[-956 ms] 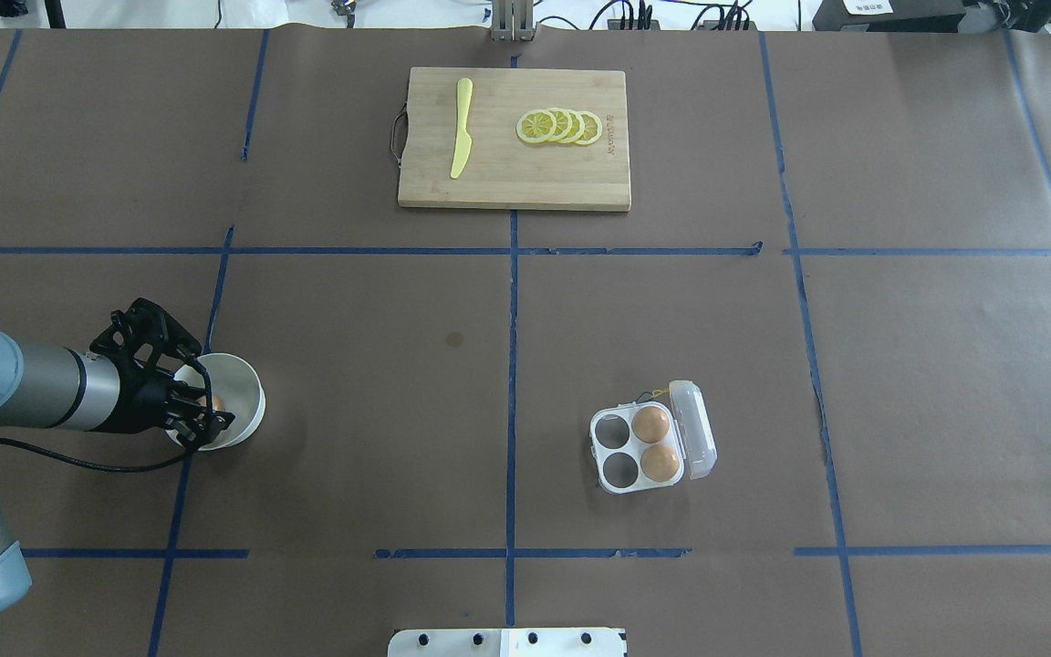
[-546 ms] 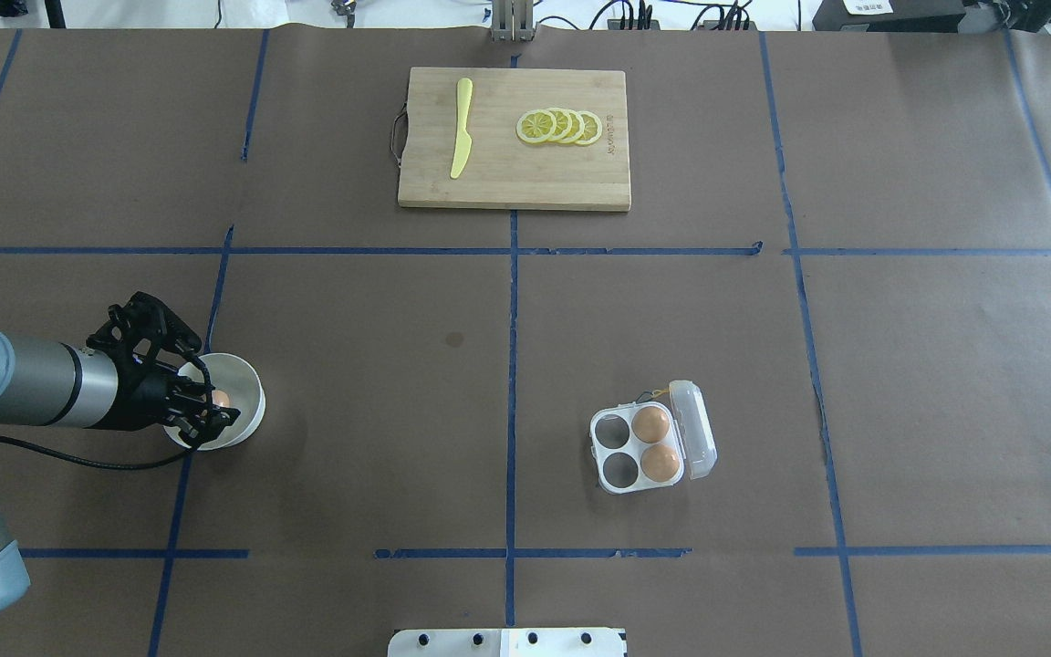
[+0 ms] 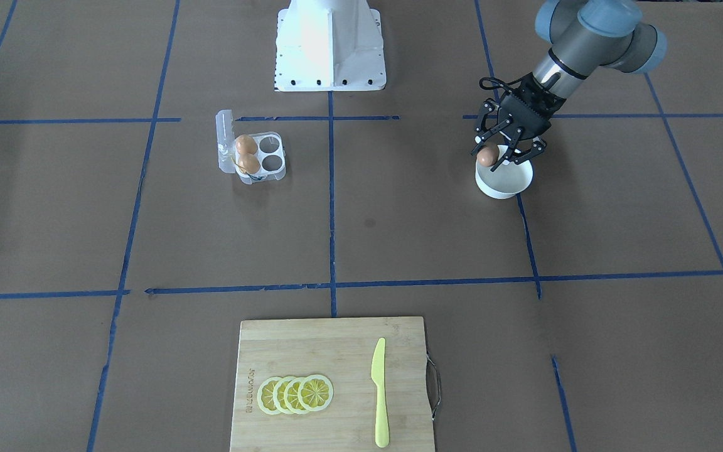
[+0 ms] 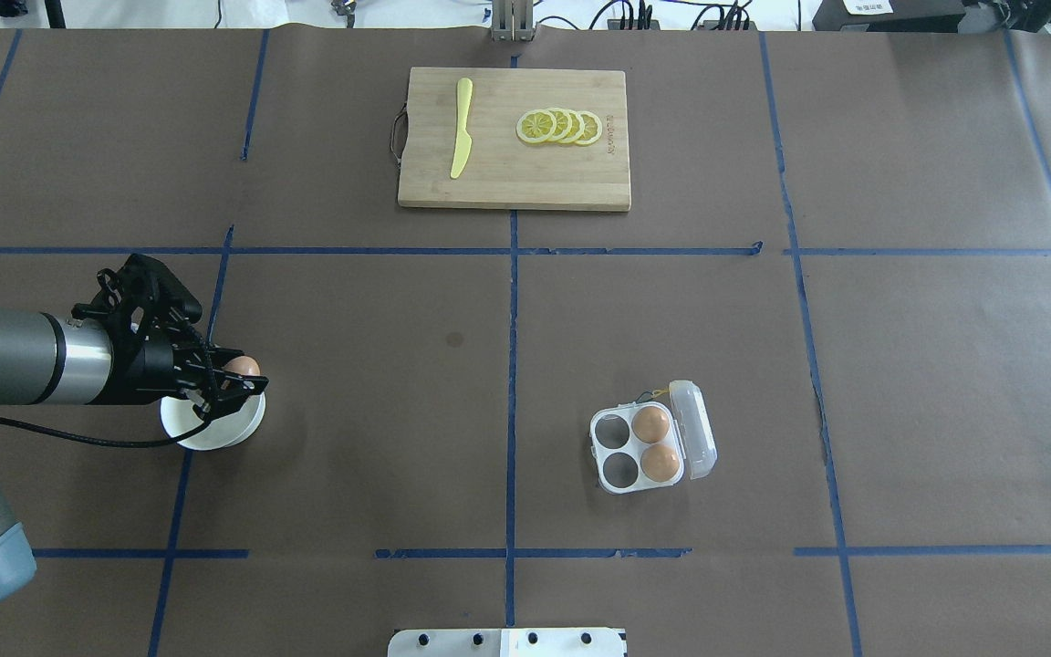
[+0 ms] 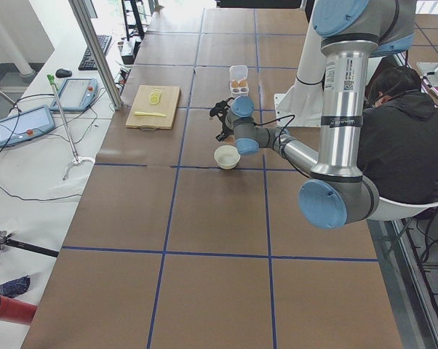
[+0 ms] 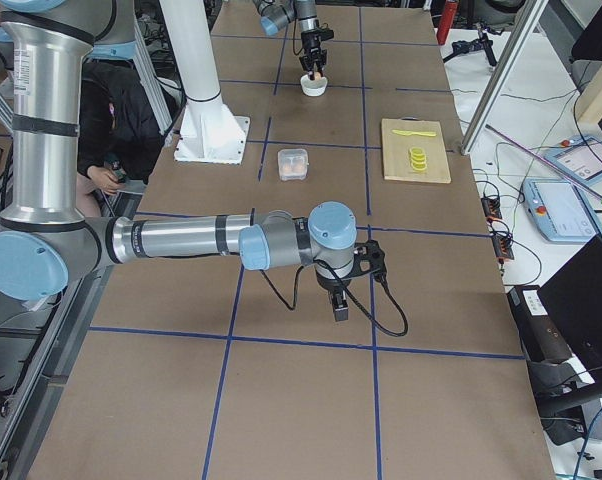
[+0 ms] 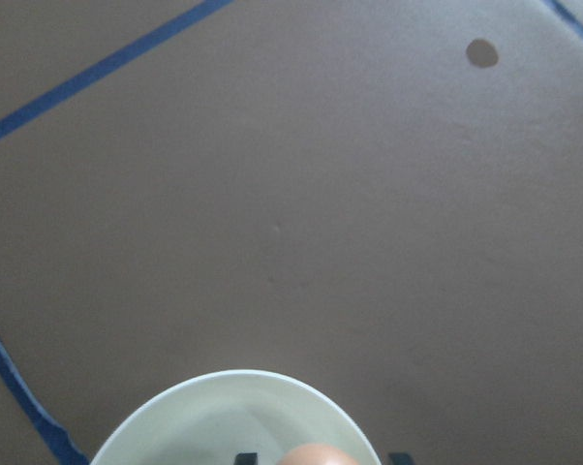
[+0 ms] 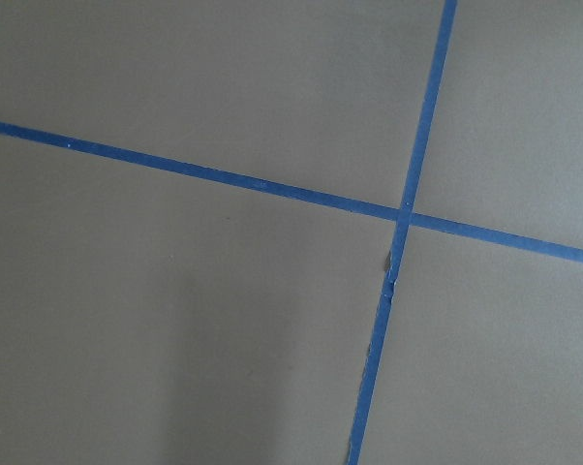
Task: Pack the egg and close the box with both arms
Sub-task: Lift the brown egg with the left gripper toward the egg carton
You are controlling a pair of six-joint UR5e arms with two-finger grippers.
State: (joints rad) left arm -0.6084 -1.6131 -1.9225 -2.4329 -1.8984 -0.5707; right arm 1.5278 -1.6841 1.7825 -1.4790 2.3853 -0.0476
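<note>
My left gripper (image 4: pixel 243 376) is shut on the orange-brown egg (image 4: pixel 241 366) and holds it just above the white bowl (image 4: pixel 215 431). The front-facing view shows the egg (image 3: pixel 487 155) in the claws over the bowl's rim (image 3: pixel 504 186). In the left wrist view the egg (image 7: pixel 316 455) peeks in at the bottom edge over the bowl (image 7: pixel 195 426). The clear box (image 4: pixel 614 427) lies open at centre right, lid (image 4: pixel 695 429) folded out, with two brown eggs (image 4: pixel 650 423) in its right-hand cells and two cells empty. My right gripper (image 6: pixel 338 306) shows only in the exterior right view; I cannot tell whether it is open.
A wooden cutting board (image 4: pixel 507 182) with a yellow knife (image 4: pixel 461 128) and lemon slices (image 4: pixel 560 126) lies at the table's far middle. Blue tape lines cross the brown table cover. A seated person (image 5: pixel 401 138) is behind the robot's base.
My left gripper has risen out of the bowl with the egg in it, shifting slightly right. The box and its two eggs have not moved.
</note>
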